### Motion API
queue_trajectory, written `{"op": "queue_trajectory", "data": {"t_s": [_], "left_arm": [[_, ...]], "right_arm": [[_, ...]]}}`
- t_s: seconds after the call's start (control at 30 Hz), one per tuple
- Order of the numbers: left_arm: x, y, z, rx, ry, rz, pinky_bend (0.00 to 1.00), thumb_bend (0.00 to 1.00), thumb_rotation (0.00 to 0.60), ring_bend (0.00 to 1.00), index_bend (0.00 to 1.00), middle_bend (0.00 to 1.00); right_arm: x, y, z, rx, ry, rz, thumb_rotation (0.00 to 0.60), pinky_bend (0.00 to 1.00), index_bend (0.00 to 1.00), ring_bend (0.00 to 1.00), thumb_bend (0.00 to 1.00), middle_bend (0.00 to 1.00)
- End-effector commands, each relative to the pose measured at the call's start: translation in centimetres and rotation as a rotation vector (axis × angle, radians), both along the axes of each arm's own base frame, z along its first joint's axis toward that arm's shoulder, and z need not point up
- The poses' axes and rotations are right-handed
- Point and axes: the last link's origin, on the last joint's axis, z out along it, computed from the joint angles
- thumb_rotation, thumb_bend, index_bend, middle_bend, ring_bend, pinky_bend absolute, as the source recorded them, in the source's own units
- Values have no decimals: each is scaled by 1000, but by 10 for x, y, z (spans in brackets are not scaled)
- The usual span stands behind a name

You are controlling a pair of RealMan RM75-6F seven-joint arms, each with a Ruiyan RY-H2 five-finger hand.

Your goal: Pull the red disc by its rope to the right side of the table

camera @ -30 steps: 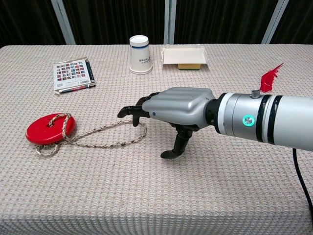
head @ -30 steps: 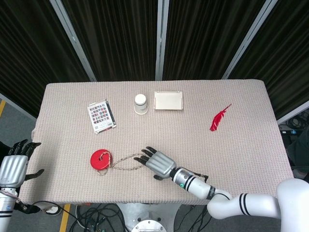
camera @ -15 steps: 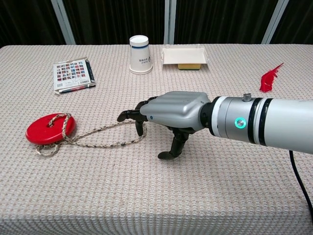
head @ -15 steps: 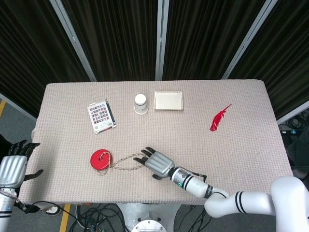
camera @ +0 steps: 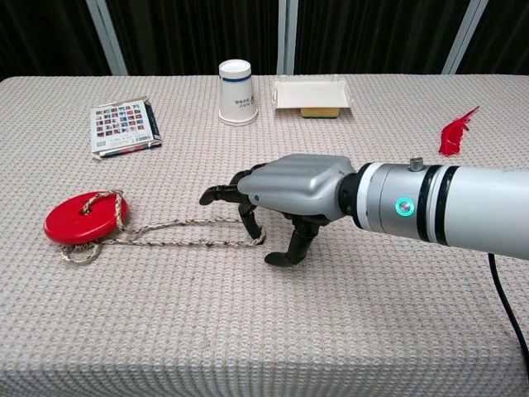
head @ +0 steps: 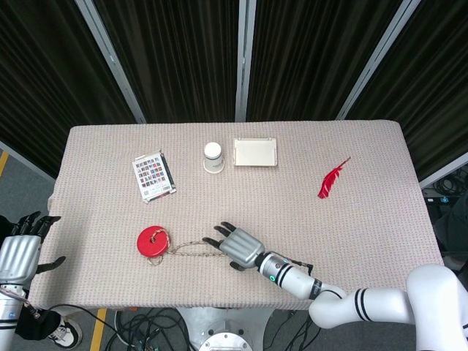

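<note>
The red disc (head: 151, 240) (camera: 84, 217) lies flat near the table's front left. Its tan rope (head: 191, 248) (camera: 182, 234) runs right from the disc in a long, flattened loop. My right hand (head: 240, 247) (camera: 289, 190) hovers palm-down over the loop's right end. Its fingers (camera: 248, 217) curl downward, and one dips inside the loop's end against the rope. The thumb stands apart on the cloth, and nothing is pinched. My left hand (head: 20, 252) hangs off the table's left edge with fingers apart, holding nothing.
An upside-down paper cup (head: 213, 156) (camera: 236, 92) and a white tray (head: 255, 152) (camera: 311, 93) stand at the back centre. A patterned booklet (head: 153, 176) (camera: 124, 126) lies at the back left. A red feather (head: 333, 178) (camera: 456, 130) lies on the right.
My right hand's fingers have curled down into the rope loop. The loop's end has been dragged right and toward the front, flattening the loop. The disc has barely moved.
</note>
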Motion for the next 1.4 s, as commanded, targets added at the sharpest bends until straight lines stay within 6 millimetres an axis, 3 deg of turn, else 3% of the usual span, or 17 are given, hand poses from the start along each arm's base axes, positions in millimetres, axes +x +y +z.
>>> {"op": "queue_trajectory", "data": {"t_s": [0.03,0.3,0.43,0.67,0.73,0.83,0.93,1.1,1.23,1.4], "left_arm": [[0,0,0,0,0,1,145,1,600,105,200,217],[0,0,0,0,-1,1,145,1,600,105,200,217],[0,0,0,-1,-1,1,145,1,600,104,200,217],[0,1,0,-3,-2,-2,145,1,600,105,200,218],[0,1,0,-3,-2,-1,145,1,600,105,200,217],[0,1,0,-2,-3,0,145,1,600,105,200,218],[-1,0,-1,-3,-4,4,145,1,600,105,200,218],[-2,0,-2,-5,-5,5,145,1,600,105,204,217],[-1,0,-1,-2,-6,3,145,1,600,105,204,217],[-1,0,0,0,-6,5,145,1,600,105,204,218]], "right_arm": [[0,0,0,3,-5,-9,600,0,0,0,279,478],[4,-2,0,-40,-32,0,600,0,22,55,379,544],[5,-3,2,-77,-51,11,600,0,247,168,412,630],[8,-3,10,-73,-84,-2,600,0,321,191,430,651],[10,-3,13,-84,-97,-1,600,0,379,209,447,668],[10,-4,16,-115,-115,12,600,18,547,309,470,739],[8,-3,21,-142,-137,20,600,128,672,415,482,803],[3,-1,30,-169,-185,14,600,407,870,582,501,898],[-6,0,40,-188,-204,9,600,500,934,631,505,925],[-32,4,64,-227,-182,-15,600,519,968,640,520,931]]}}
